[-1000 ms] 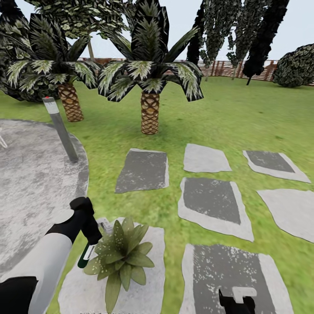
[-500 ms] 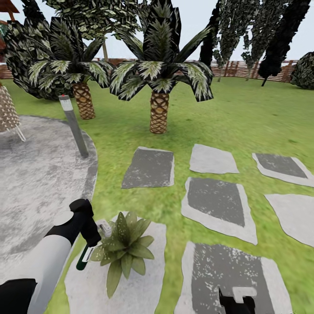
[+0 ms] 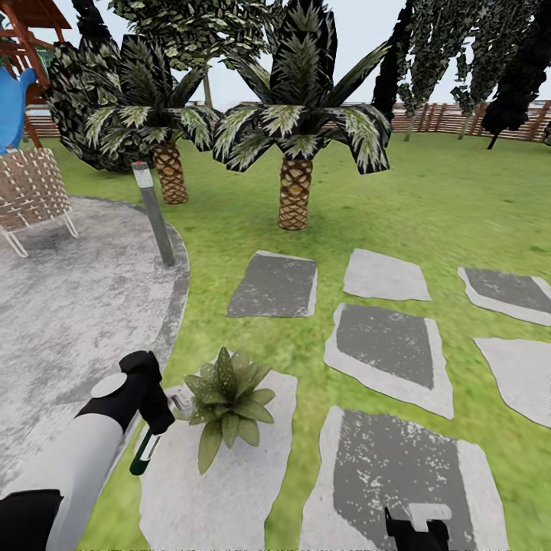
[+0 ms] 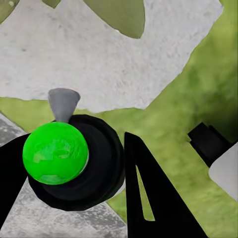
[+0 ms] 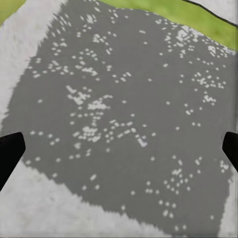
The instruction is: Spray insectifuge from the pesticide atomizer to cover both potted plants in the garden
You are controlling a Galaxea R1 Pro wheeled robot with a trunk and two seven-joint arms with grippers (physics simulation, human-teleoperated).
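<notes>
The left gripper (image 3: 157,417) is closed tight around the pesticide atomizer (image 3: 145,453). The little green bottle hangs down from it, and its pale trigger head (image 3: 181,403) points at the potted plant (image 3: 228,398) just beside it. The plant sits near the top edge of a pale stepping stone (image 3: 229,490) in the lawn (image 3: 428,191).

From the left wrist, I see the bottle's round green top (image 4: 55,152) between the black fingers (image 4: 153,198).

The right gripper (image 3: 415,529) hangs low over a dark grey stepping stone (image 5: 124,114). Its fingers (image 5: 10,151) are spread wide apart and hold nothing.

Two palms (image 3: 295,138) stand behind, before a brown fence (image 3: 459,119).
</notes>
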